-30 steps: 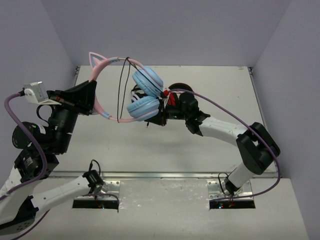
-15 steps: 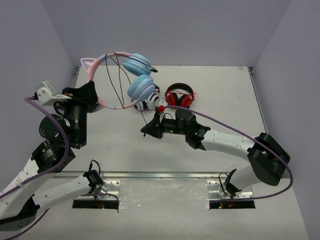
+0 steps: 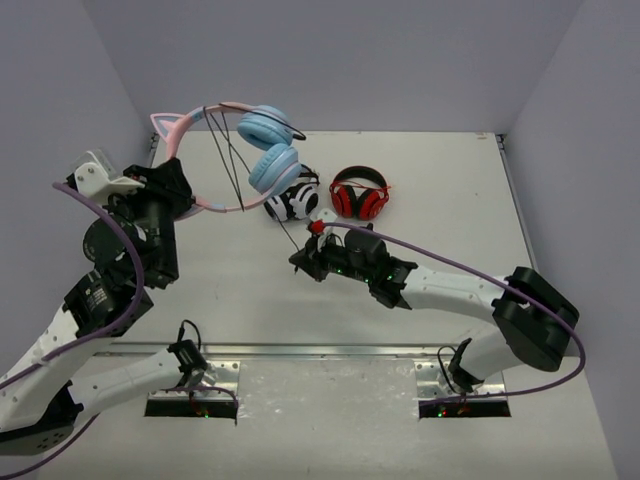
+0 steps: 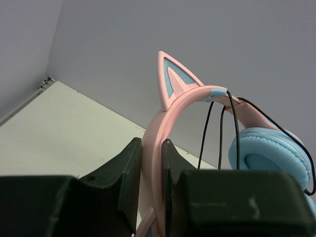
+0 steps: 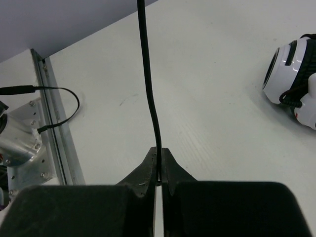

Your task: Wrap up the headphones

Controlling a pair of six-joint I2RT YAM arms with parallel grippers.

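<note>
Right gripper [image 5: 158, 154] drawn back nearer than a second ago, fingers pressed on the thin black cable [image 5: 146, 74], left gripper [image 4: 151, 144] swung left, pinching the pink headband [image 4: 182, 96], headphones [image 3: 265, 150] held aloft above the far-left corner of the table [image 3: 450, 180]

The left arm [image 3: 120, 380] and right arm [image 3: 450, 285] share one build: white tube links between bulky black joint housings. A thick lilac cable [image 3: 135, 275] loops loosely along each, and thin black wires [image 3: 188, 332] curl at the bases. The left gripper [image 4: 152, 148] and right gripper [image 5: 158, 154] are matt black, with blunt wedge fingers. A white camera block [image 3: 92, 172] sits on the left wrist; a small red part [image 3: 318, 226] shows on the right. Screws dot the silvery base plate [image 5: 19, 143], with one such wire arcing beside it.
</note>
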